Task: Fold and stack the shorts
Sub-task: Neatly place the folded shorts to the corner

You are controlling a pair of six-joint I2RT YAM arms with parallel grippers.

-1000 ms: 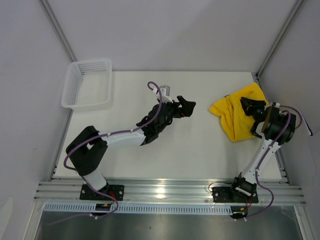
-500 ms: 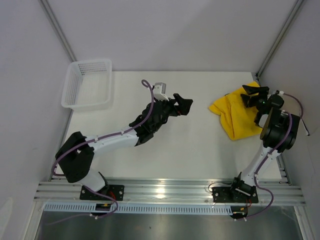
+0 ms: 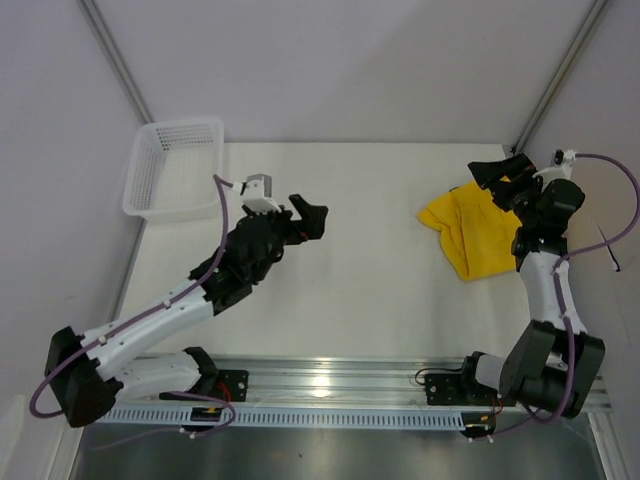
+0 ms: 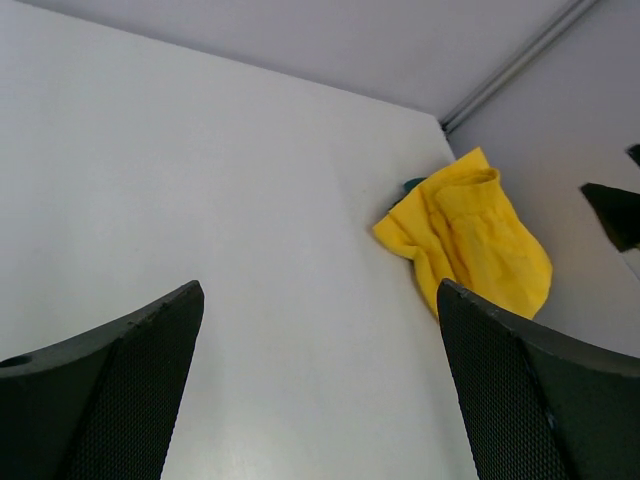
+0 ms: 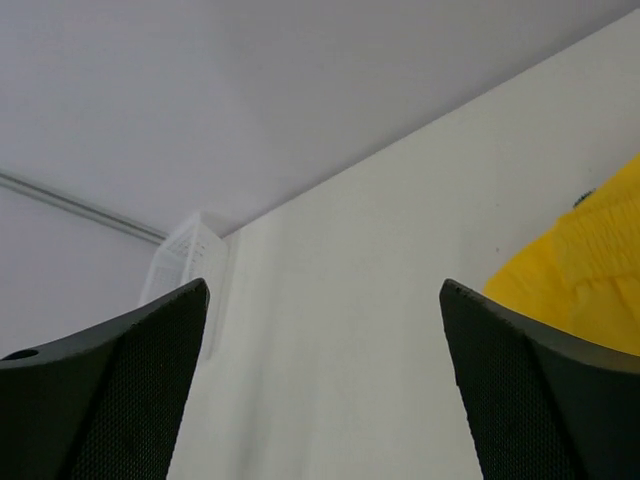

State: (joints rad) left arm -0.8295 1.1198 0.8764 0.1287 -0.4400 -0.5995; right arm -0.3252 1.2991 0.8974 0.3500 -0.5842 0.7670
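You see yellow shorts (image 3: 470, 232): soft matt cloth, creased. Table (image 3: 370, 290): smooth matt white. Basket (image 3: 176, 168): white plastic mesh. Your gripper fingers (image 4: 120, 400): black matt, fine dimpled pads. Front rail (image 3: 330, 380): shiny bare metal.

A white mesh basket (image 3: 175, 168) sits at the far left corner of the white table (image 3: 370, 290)

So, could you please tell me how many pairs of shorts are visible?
2: the yellow shorts lie at the table's far right, and a sliver of the teal shorts peeks out beneath them, mostly hidden.
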